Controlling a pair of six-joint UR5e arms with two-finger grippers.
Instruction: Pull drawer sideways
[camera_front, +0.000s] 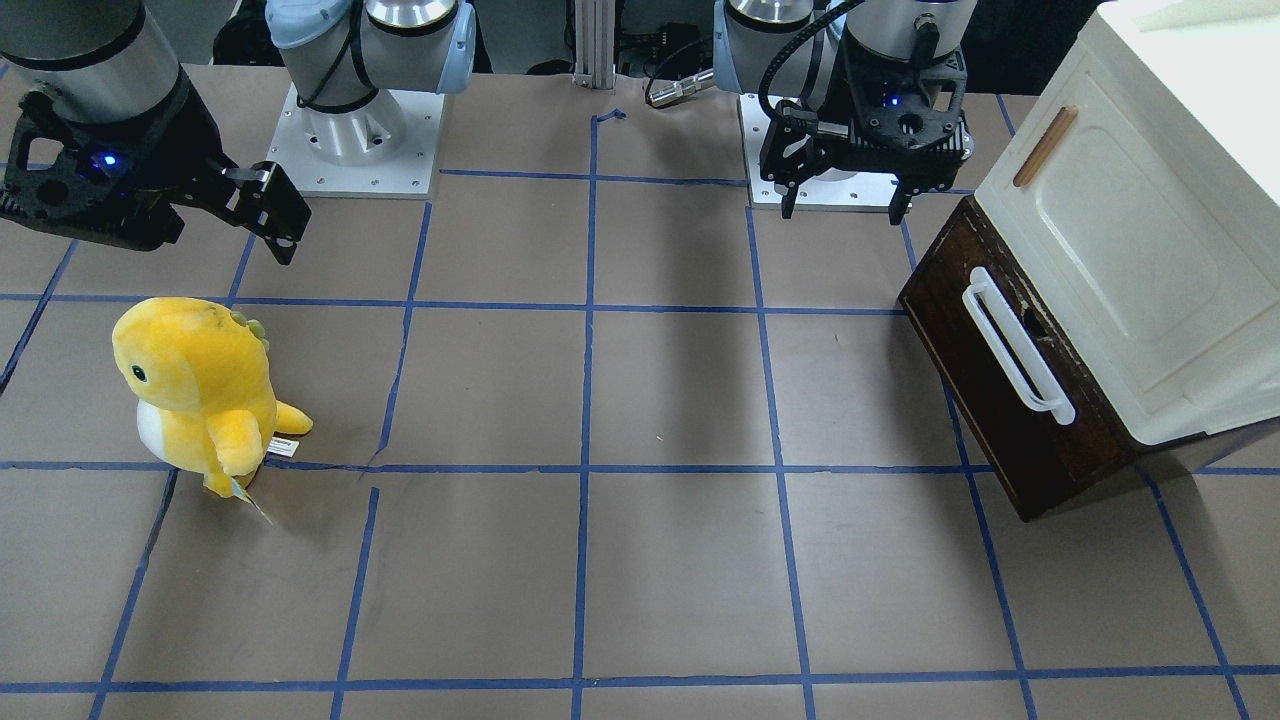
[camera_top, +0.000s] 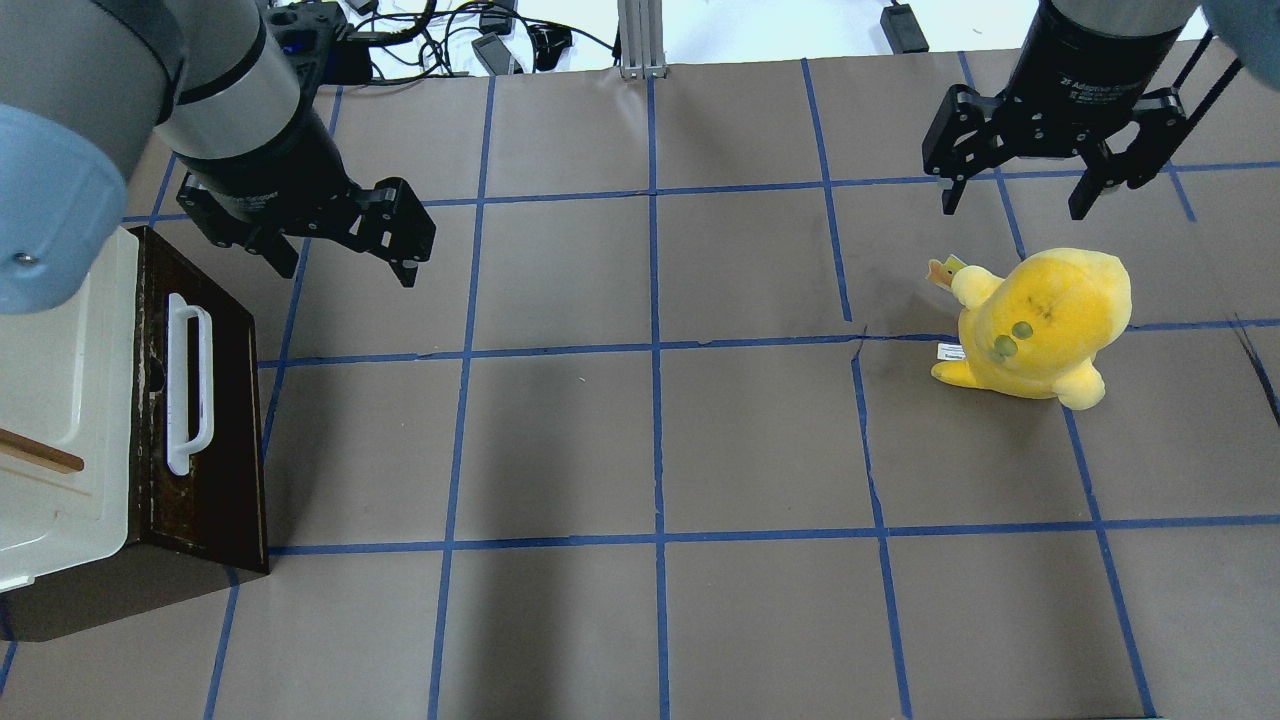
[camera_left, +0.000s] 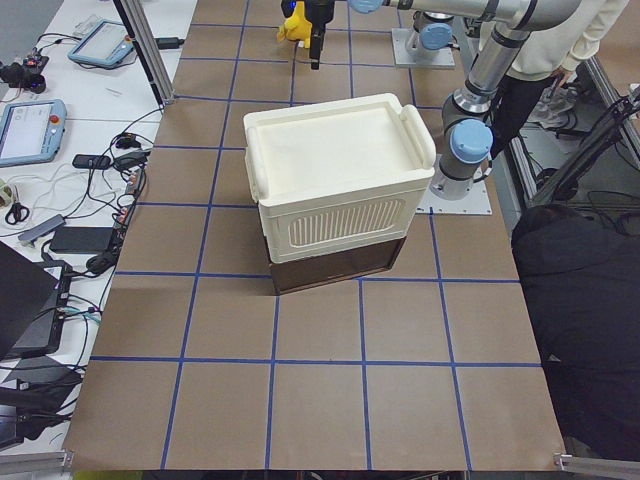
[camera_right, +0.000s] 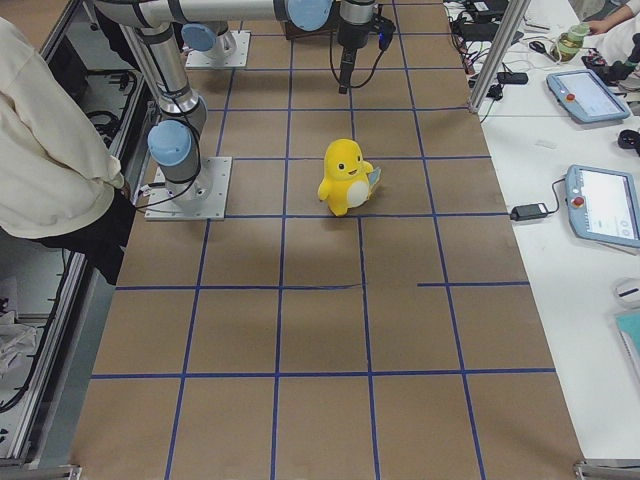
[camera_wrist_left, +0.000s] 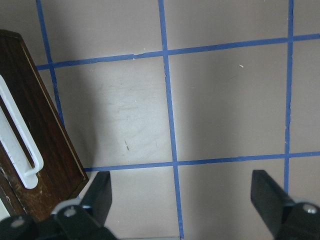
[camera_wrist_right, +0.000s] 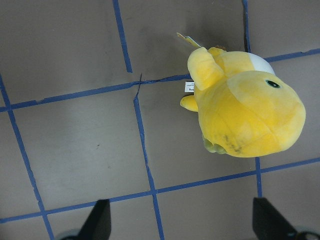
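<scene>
The drawer (camera_front: 1010, 430) sits at the bottom of a cream-white cabinet (camera_front: 1130, 230) at the robot's left end of the bench (camera_front: 680, 400). Its dark front is turned toward the middle of the bench and none of its pale lining shows, so I take it to be shut. The long white handle (camera_top: 178, 390) runs along that front with only a thin gap behind the bar. The left claw (camera_top: 348, 272) hangs just beside the drawer's robot-side corner, jaws spread wide, holding nothing and touching nothing. The right claw (camera_top: 1012, 205) is well apart at the other end, also spread and empty, above a yellow plush toy (camera_top: 1040, 320). From where I stand the pull has not begun, and the worry is the grip: a finger has to slip behind that bar, and if it lands on the wood or on top of the bar the claw closes on air. The cabinet also stands skewed to the blue tape lines and looks unfastened, so a pull off the drawer's own line could jam it or drag the whole cabinet across the bench
</scene>
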